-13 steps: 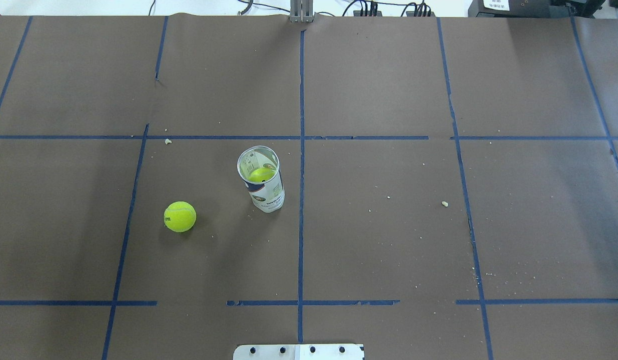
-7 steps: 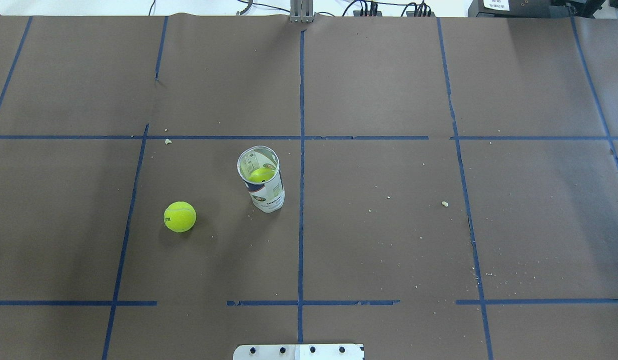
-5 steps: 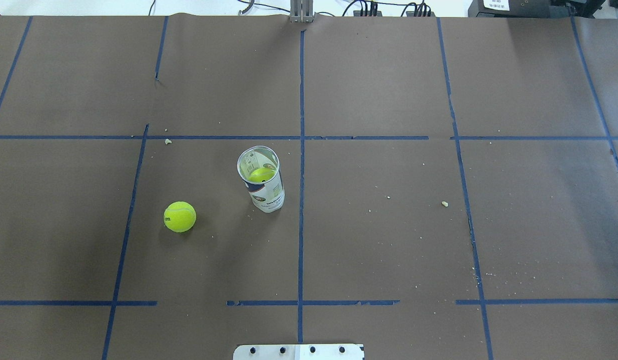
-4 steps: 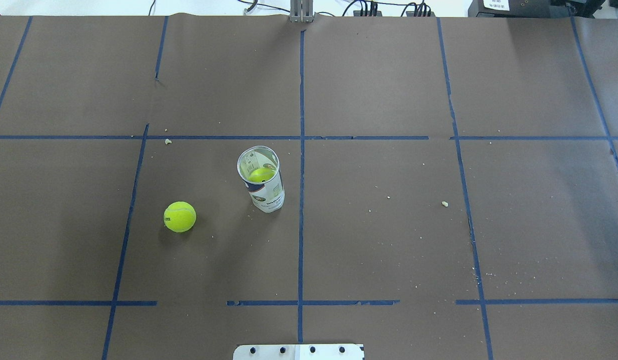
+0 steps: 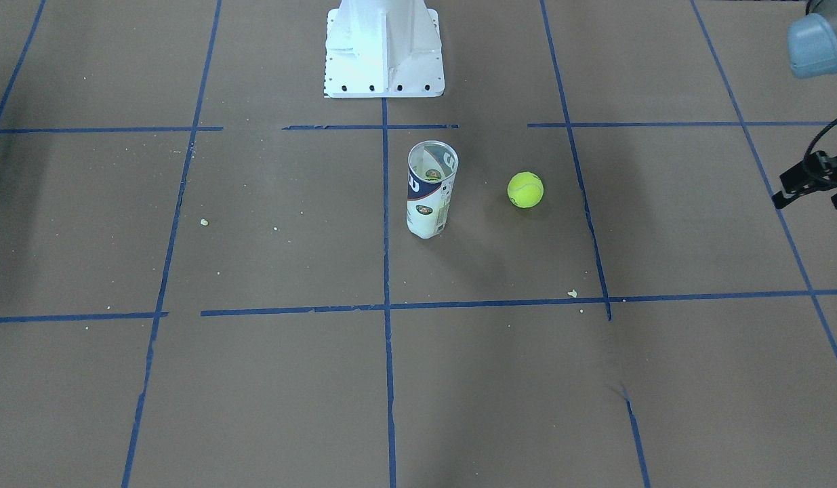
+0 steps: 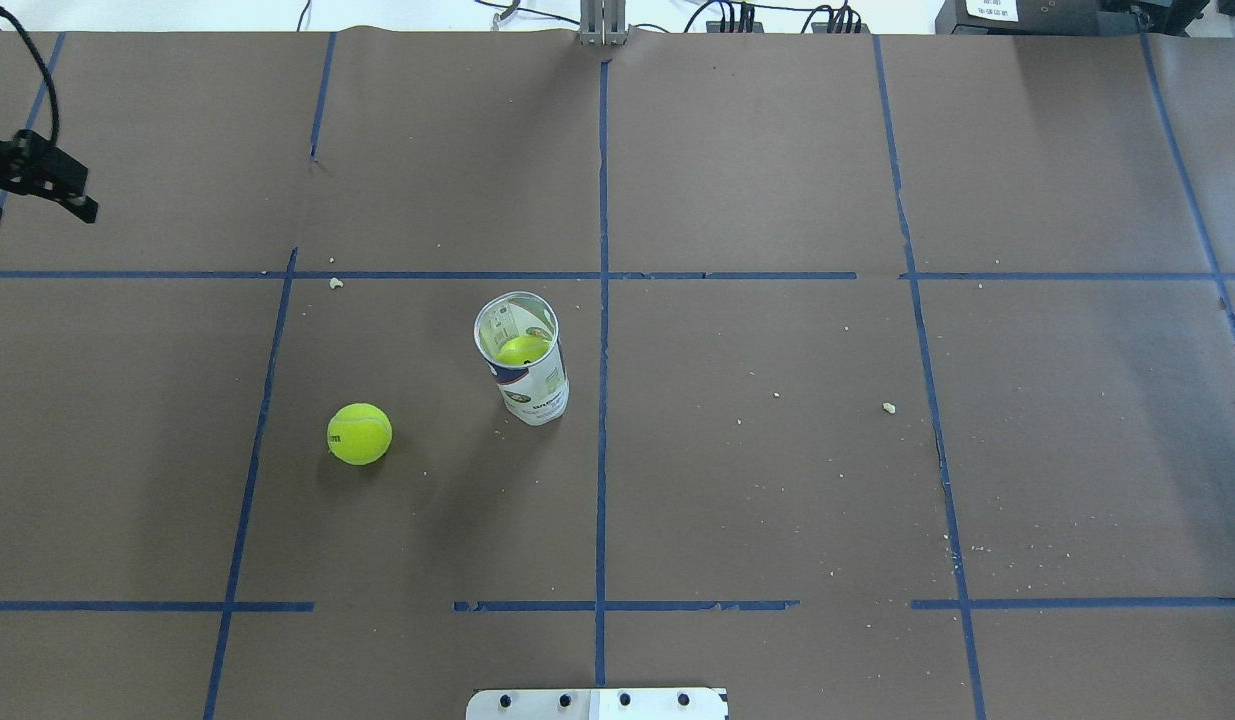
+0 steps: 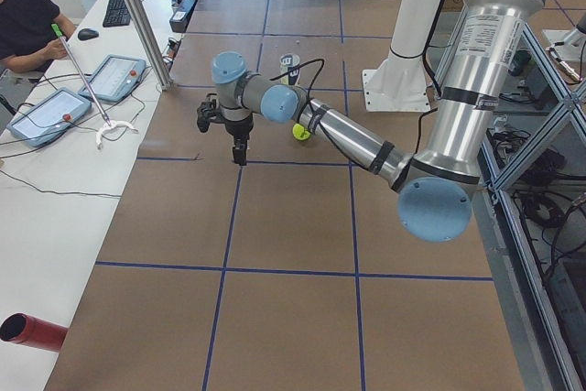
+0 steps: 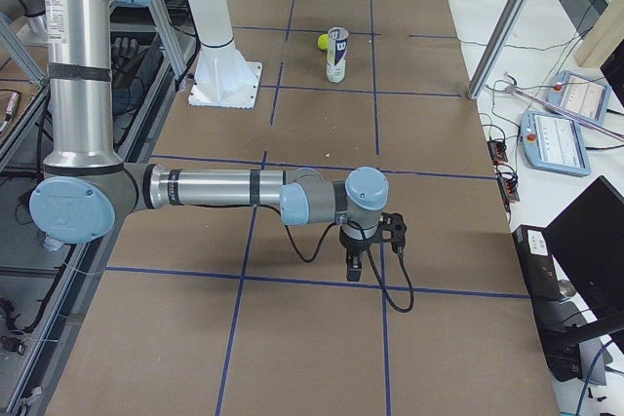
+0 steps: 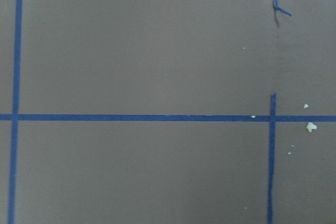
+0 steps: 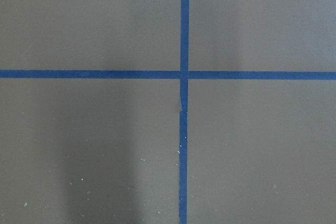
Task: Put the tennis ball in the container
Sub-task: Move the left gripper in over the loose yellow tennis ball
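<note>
The tennis ball (image 6: 359, 433) (image 5: 525, 189) lies loose on the brown paper, a short way to the robot's left of the container (image 6: 522, 372) (image 5: 430, 196). That clear tube stands upright with its mouth open, and a second yellow-green ball (image 6: 524, 349) rests inside it. My left gripper (image 6: 32, 214) (image 5: 808, 201) hangs open and empty at the far left edge of the table, well away from the ball. My right gripper (image 8: 373, 258) shows only in the exterior left and right views, far from both objects; I cannot tell its state.
The white pedestal base (image 5: 383, 54) (image 6: 597, 703) stands at the robot's side of the table. Blue tape lines and small crumbs mark the brown paper. A side table with tablets (image 7: 50, 107) and a seated person (image 7: 23, 16) borders the far edge.
The left gripper has come into the overhead view at its far left edge, where nothing showed before. The ball and the tube have not moved.
</note>
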`<state>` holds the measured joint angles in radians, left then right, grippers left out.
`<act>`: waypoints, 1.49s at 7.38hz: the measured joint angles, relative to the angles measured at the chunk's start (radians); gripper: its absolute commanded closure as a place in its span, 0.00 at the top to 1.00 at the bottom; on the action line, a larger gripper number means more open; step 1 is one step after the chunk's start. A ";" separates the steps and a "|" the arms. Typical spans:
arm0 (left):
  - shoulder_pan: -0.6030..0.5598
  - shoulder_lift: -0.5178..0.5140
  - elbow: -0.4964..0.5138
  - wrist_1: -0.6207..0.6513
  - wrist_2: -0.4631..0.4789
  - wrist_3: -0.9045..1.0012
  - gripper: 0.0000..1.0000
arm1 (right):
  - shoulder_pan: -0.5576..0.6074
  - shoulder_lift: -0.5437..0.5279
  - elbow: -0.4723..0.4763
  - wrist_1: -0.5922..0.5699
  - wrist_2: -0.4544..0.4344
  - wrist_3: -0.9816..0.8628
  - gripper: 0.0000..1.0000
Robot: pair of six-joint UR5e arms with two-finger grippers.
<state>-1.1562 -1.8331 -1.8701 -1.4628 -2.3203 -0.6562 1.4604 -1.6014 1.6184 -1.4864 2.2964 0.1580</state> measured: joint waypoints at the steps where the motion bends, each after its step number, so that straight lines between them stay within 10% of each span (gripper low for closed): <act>1: 0.069 -0.033 -0.014 -0.008 0.003 -0.115 1.00 | 0.000 0.000 0.000 0.000 0.000 0.000 1.00; 6: 0.394 -0.099 -0.023 -0.167 0.149 -0.531 1.00 | 0.000 0.000 0.000 0.000 0.000 0.000 1.00; 11: 0.467 -0.091 0.029 -0.227 0.252 -0.569 1.00 | 0.000 0.000 0.000 0.000 0.000 0.000 1.00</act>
<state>-0.6887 -1.9244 -1.8413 -1.6895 -2.0682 -1.2252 1.4599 -1.6015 1.6184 -1.4864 2.2964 0.1580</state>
